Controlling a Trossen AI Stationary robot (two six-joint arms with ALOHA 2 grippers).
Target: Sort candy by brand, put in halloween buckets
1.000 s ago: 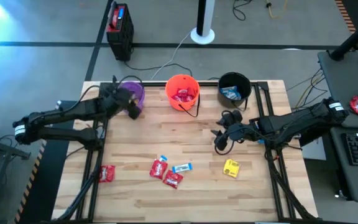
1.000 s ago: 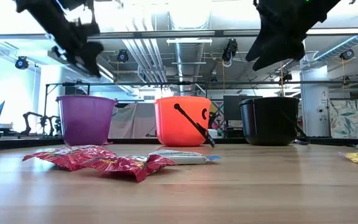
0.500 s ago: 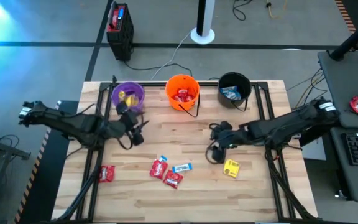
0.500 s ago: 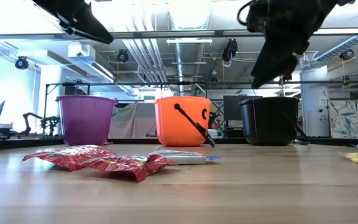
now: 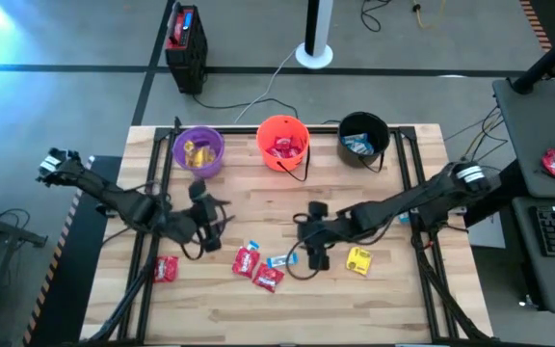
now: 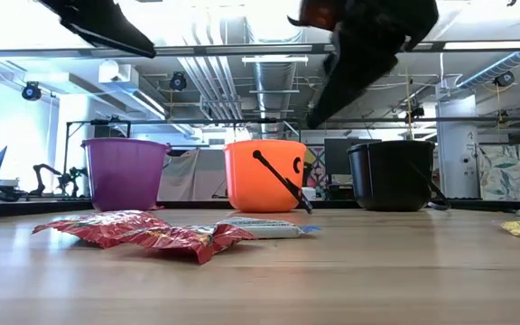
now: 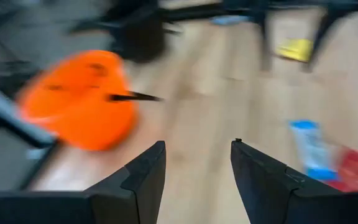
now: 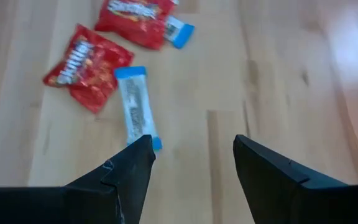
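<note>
Buckets stand in a row along the far edge of the bench [image 5: 393, 299]. From left to right: the purple bucket [image 5: 198, 150] holds yellow packets, the orange bucket [image 5: 282, 142] with its thin black handle holds red packets, and the black bucket [image 5: 363, 135] holds blue-and-white ones.

On the bare wood nearer the front lies the loose candy, all small flat wrapped packets. Farthest left is a lone red packet [image 5: 167, 269]. Toward the middle sit two more red packets [image 5: 247, 260] [image 5: 267, 279], close together, with a small blue-and-white piece [image 5: 254, 247] just behind them. A longer blue-and-white bar [image 5: 281, 260] lies just right of the reds; in the right wrist view it shows a pale middle and blue ends [image 8: 135, 106]. A yellow packet [image 5: 358, 260] lies farther right, apart from the others.

The left end effector [image 5: 212, 214] hangs over the bench between the purple bucket and the red packets, fingers spread and empty. The right end effector [image 5: 313, 246] hangs between the blue-and-white bar and the yellow packet, fingers spread wide, holding nothing.
</note>
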